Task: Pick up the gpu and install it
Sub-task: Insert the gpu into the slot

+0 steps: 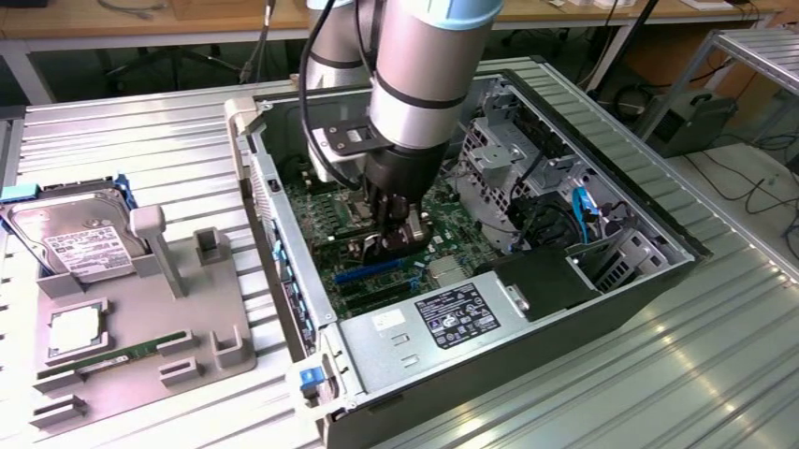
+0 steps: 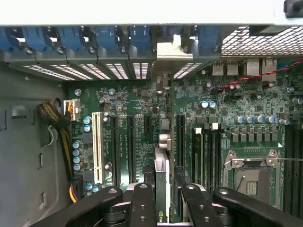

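The gripper [image 1: 395,224] is clamped on the gpu [image 2: 161,170], holding it edge-down just over the motherboard [image 2: 137,104] slots inside the open case [image 1: 537,360], centre of the exterior view. I'd worry that if the card's edge lies beside its slot rather than over it, pushing down could jam it or scrape the board.

Silver-grey tubular arm [image 1: 425,84], light-blue joint cap [image 1: 440,9], black cable [image 1: 303,103], black gripper [image 1: 397,245], screw-dotted fingers [image 2: 142,208].

Ribbed metal table [image 1: 699,374], matt grey plastic tray [image 1: 187,309], matt black pincer [image 2: 164,191]
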`<state>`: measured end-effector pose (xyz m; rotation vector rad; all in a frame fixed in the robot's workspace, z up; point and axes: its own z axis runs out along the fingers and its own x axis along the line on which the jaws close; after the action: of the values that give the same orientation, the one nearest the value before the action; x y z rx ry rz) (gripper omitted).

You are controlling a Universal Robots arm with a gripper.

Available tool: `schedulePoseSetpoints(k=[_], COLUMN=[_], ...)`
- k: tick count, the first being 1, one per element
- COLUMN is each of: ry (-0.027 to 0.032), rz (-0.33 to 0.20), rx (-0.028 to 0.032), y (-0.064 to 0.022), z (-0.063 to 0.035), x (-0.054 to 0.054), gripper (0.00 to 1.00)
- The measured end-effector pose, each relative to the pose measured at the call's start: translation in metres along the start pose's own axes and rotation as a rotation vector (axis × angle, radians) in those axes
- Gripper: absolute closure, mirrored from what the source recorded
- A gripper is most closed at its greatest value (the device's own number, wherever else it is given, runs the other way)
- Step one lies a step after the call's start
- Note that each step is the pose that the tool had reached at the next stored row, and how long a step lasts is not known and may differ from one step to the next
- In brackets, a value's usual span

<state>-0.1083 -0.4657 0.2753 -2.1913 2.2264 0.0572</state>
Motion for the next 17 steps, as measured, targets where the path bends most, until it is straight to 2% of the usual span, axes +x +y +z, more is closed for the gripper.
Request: schedulePoseSetpoints(k=[17], ry=[-0.0001], rz=[0.000], rx=[0.0000], y=[0.0032], z=[0.0085], x=[-0.0001], gripper=[0.74])
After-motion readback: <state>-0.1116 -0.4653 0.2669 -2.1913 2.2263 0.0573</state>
